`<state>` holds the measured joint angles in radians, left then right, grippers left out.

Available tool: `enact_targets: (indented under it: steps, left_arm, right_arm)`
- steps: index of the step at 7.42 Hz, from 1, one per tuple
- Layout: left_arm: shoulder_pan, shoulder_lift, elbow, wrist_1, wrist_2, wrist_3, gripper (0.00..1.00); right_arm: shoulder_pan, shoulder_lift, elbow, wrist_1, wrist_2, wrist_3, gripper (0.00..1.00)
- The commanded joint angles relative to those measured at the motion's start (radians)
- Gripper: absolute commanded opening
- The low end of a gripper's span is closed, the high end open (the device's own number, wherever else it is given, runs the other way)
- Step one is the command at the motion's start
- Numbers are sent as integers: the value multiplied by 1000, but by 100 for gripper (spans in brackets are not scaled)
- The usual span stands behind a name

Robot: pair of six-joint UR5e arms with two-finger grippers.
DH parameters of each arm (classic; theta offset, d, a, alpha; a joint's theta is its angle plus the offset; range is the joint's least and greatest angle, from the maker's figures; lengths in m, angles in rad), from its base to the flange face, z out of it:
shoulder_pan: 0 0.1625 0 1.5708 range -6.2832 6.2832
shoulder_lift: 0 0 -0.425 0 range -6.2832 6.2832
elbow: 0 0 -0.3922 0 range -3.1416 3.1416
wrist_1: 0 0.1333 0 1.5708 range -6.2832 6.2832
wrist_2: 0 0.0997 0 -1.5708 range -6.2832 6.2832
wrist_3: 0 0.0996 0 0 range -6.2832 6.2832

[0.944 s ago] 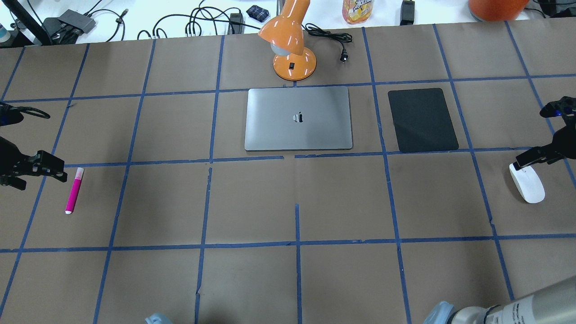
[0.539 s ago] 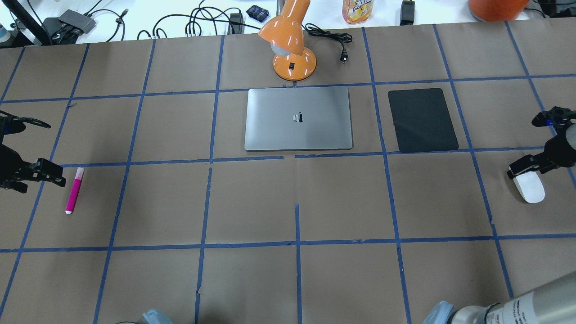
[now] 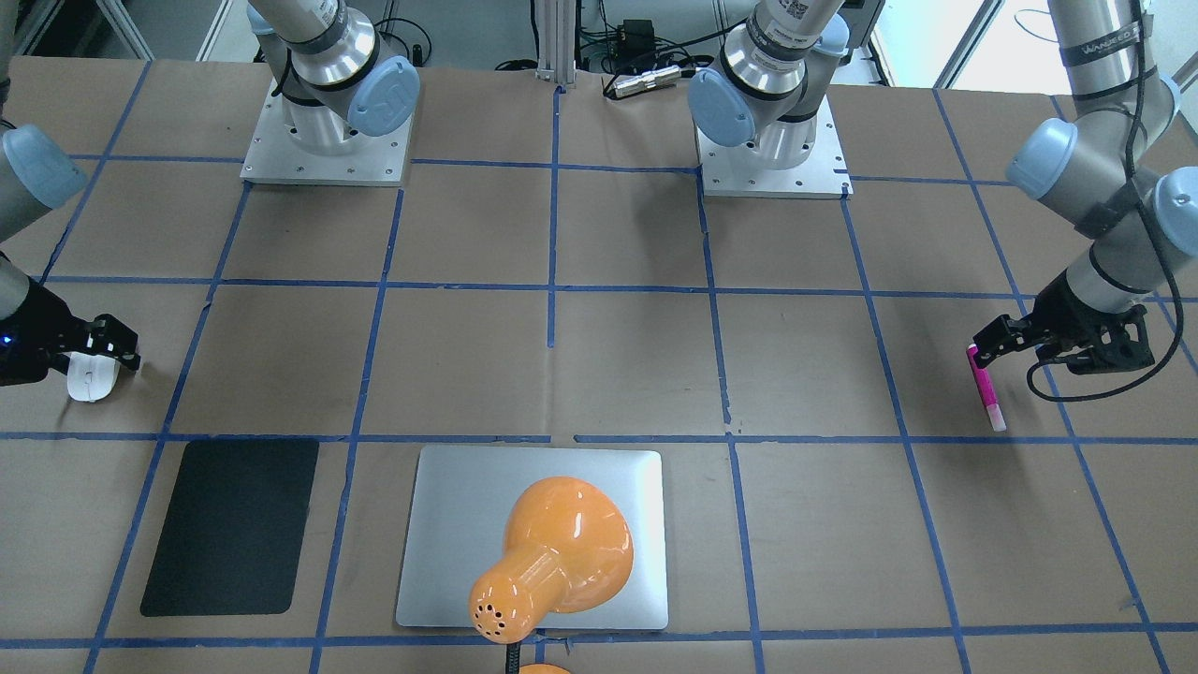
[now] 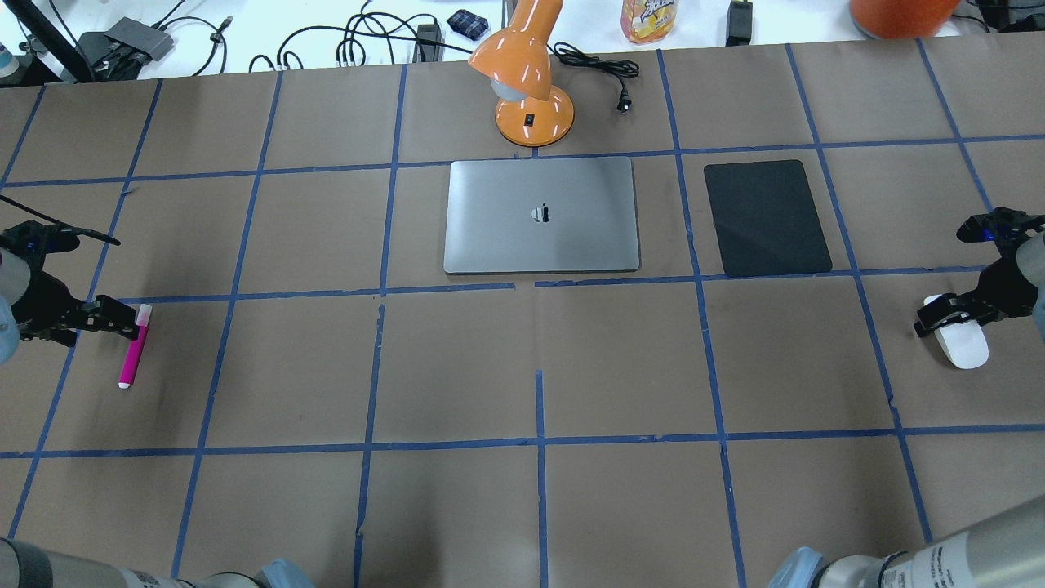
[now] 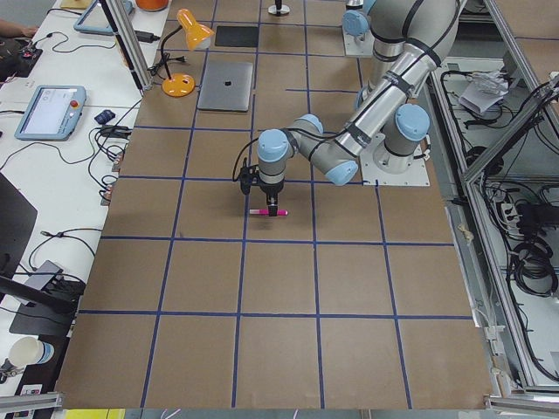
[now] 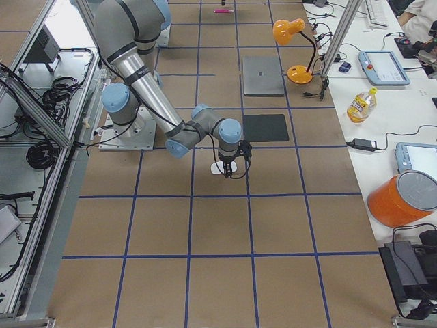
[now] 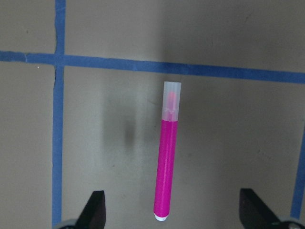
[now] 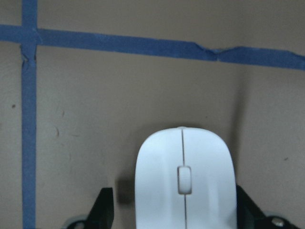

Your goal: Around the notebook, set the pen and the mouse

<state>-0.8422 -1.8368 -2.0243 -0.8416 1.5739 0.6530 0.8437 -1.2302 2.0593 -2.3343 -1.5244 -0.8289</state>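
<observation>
The magenta pen (image 4: 134, 349) lies on the table at the far left, pale cap pointing away from me. My left gripper (image 4: 122, 321) is open and above its middle; in the left wrist view the pen (image 7: 167, 171) lies between the spread fingertips (image 7: 97, 206). The white mouse (image 4: 962, 343) sits at the far right. My right gripper (image 4: 939, 317) is open and straddles it, with the mouse (image 8: 185, 181) between both fingers (image 8: 105, 206). The silver notebook (image 4: 541, 214) lies closed at the table's middle back, far from both grippers.
An orange desk lamp (image 4: 526, 82) stands just behind the notebook, its plug cable (image 4: 608, 77) beside it. A black mat (image 4: 766, 216) lies right of the notebook. Brown paper with blue tape lines (image 4: 539, 408) covers the table. Cables and gear crowd the white bench behind.
My left gripper has shifted right and down, still well above the pen. My right gripper has moved left and down, now straddling the mouse. Pen and mouse have not moved.
</observation>
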Motion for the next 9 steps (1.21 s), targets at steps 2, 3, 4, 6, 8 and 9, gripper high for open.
enact_targets:
  steps: [2,3,4,6,8,9]
  left_arm:
    - [0,-73,1,16,-3,-1,97]
    - [0,-85,1,16,0,4,93]
    - [2,-88,7,16,3,7,75]
    - [0,-99,9,16,5,7,71]
    - [0,-99,12,15,6,4,29]
    - [0,-101,13,15,5,4,13]
  right_arm:
    - [0,-8,-10,7,-8,33,46]
    - [0,-11,-13,0,-6,34,46]
    - [6,-14,-21,0,4,77,46]
    - [149,-18,-111,21,6,269,47]
    - [340,-3,-181,21,4,519,47]
    - [421,14,-207,24,0,624,48]
